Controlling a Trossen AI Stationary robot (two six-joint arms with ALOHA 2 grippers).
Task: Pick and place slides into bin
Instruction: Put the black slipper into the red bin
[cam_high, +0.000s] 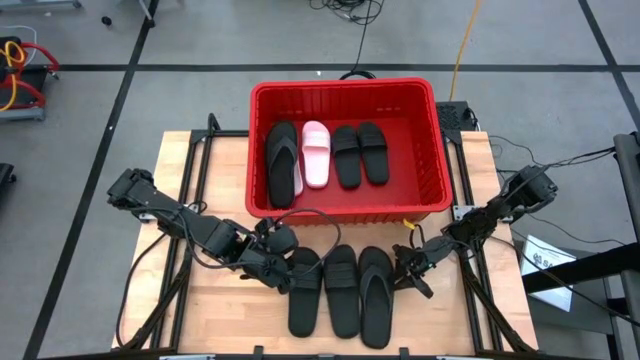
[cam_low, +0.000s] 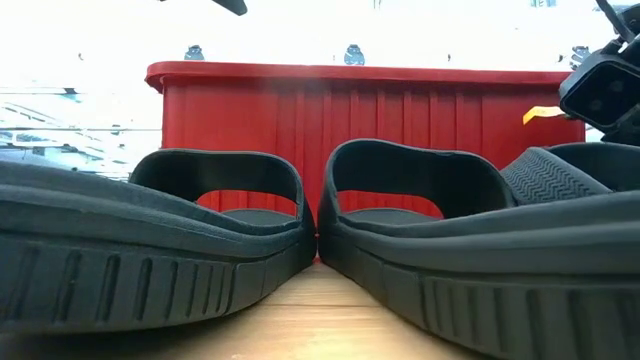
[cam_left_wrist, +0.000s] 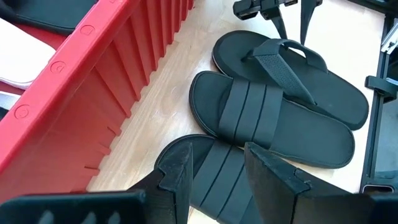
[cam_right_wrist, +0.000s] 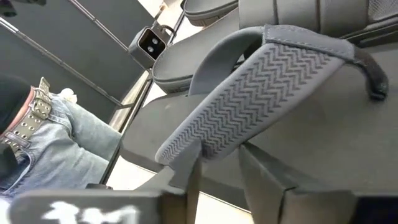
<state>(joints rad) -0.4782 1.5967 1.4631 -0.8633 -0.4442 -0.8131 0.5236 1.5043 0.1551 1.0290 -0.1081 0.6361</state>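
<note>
Three black slides lie side by side on the wooden table, near the front: a wide-strap one, a second wide-strap one and a thong-style one. The red bin stands behind them and holds several slides, one of them pale pink. My left gripper hovers open over the far end of the left slide. My right gripper is low at the thong slide's right side, closing, with the lower end of the ribbed strap between its fingers. My right gripper comes in nearly level from the table's right at the thong slide's strap, where it joins the sole's right edge. One finger stands on each side of that strap end. Whether the fingers touch the strap I cannot tell. The slide lies flat on the table.
The bin's near wall rises just behind the three slides. The table's metal side rails run along both edges. A yellow tag hangs on my right gripper's cable. A person in jeans stands beyond the table.
</note>
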